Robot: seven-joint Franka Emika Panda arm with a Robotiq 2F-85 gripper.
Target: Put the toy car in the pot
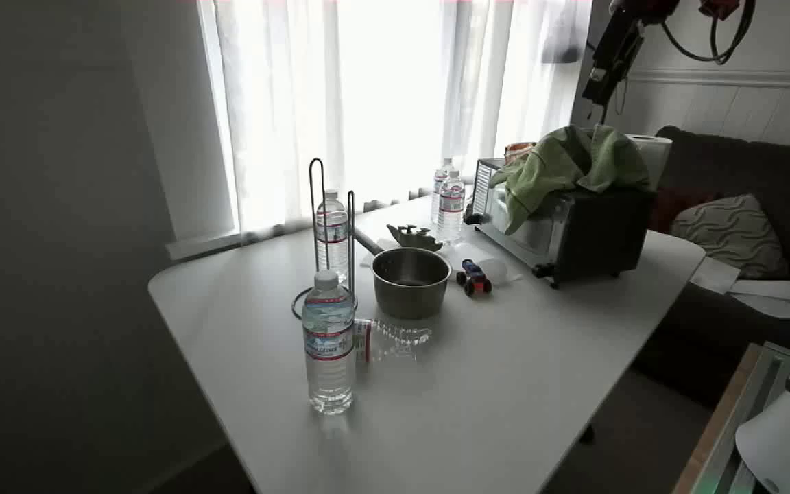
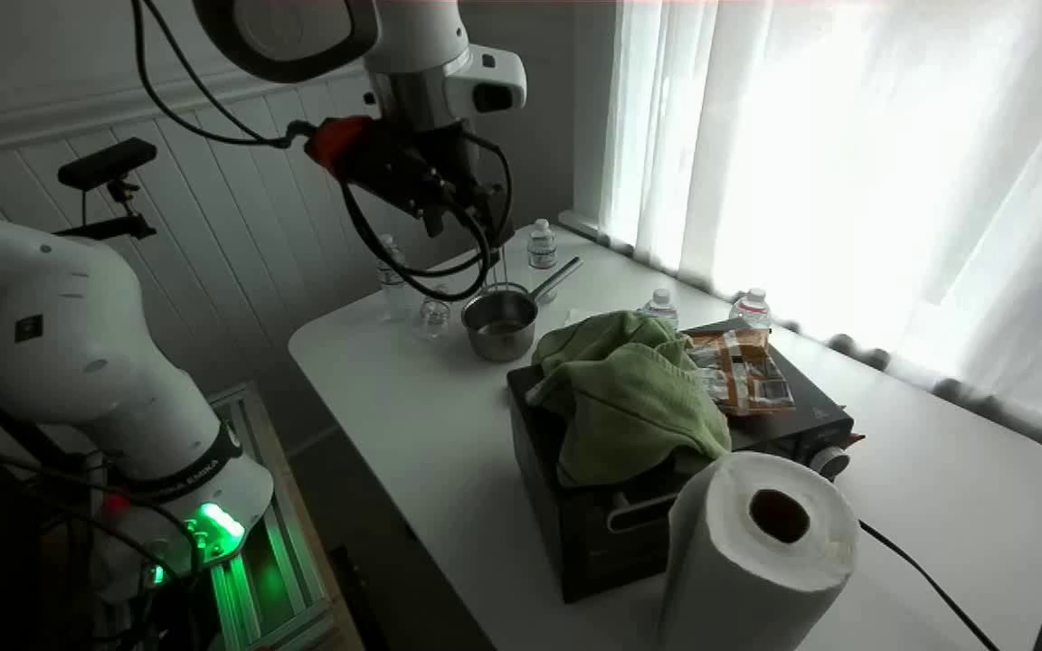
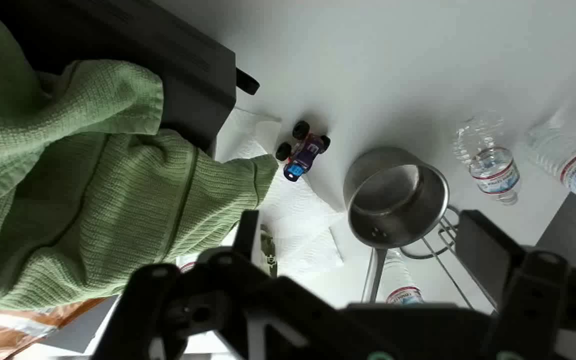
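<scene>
The toy car (image 1: 474, 278) is small and dark blue-purple with red parts and black wheels. It stands on the table right by the pot; it also shows in the wrist view (image 3: 305, 151). It is hidden in an exterior view behind the oven and towel. The silvery-grey pot (image 1: 410, 300) stands upright with its long handle towards the window; it also shows in an exterior view (image 2: 499, 338) and the wrist view (image 3: 385, 200), where its inside is bare. My gripper (image 3: 367, 237) is open and empty, high above the table, its fingers wide apart.
A black oven (image 1: 597, 240) bears a green towel (image 1: 573, 165) beside the car. Paper sheets (image 3: 293, 225) lie by the car. Upright bottles (image 1: 330, 350), a lying bottle (image 3: 493, 170) and a wire stand (image 1: 352, 240) surround the pot. A paper roll (image 2: 711, 551) stands by the oven.
</scene>
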